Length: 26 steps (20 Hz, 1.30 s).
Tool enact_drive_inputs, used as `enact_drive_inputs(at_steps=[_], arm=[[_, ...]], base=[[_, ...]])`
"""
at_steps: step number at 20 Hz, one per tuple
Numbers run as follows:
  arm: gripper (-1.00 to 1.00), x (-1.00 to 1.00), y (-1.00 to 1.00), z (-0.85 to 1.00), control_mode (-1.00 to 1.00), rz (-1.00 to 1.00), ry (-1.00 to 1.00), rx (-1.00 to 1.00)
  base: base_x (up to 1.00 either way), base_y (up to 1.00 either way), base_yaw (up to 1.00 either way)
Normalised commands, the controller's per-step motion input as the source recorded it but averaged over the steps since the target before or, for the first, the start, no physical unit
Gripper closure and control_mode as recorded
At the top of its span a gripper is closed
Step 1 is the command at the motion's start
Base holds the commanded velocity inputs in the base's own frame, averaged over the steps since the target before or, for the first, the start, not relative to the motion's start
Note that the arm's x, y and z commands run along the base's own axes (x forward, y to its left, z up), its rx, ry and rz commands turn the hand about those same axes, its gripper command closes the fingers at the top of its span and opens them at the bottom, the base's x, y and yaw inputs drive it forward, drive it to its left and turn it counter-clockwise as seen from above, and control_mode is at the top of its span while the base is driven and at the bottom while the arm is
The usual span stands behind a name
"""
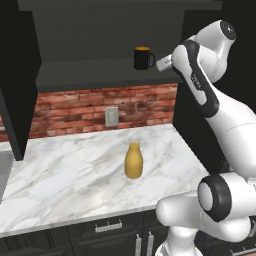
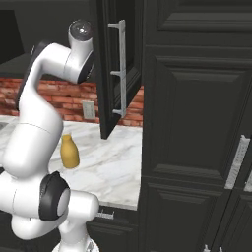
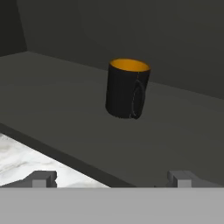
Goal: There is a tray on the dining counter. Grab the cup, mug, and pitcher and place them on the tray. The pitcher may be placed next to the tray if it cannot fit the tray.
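The mug [image 3: 127, 89] stands upright on the dark cabinet shelf [image 3: 65, 100], handle turned toward the hand camera. The gripper [image 3: 113, 178] is released, its fingertips spread wide at 6 o'clock of the mug, well apart from it. In the left base view the pitcher [image 1: 133, 160] stands on the marble worktop [image 1: 75, 170] at 6 o'clock of the mug.

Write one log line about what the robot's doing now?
phase: reaching | gripper: open, empty | target: mug upright on shelf | pitcher: on counter
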Motion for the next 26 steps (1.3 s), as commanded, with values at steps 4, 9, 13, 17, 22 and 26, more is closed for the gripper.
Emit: enact_drive_inputs(at_steps=[4,9,13,17,22,26], arm=[[-1.0,0.28,0.0,0.0,-1.0,0.0,0.0,0.0],[-1.0,0.32,0.0,0.0,-1.0,0.0,0.0,0.02],[-1.0,0.36,0.0,0.0,-1.0,0.0,0.0,0.02],[-1.0,0.24,0.0,0.0,-1.0,0.0,0.0,0.01],[-1.0,0.23,0.0,0.0,-1.0,0.0,0.0,0.0],[-1.0,0.23,0.0,0.01,-1.0,0.0,0.0,0.0]], base=[[0.0,0.0,0.0],[0.0,0.0,0.0],[0.0,0.0,0.0],[0.0,0.0,0.0],[0.0,0.0,0.0],[0.0,0.0,0.0]])
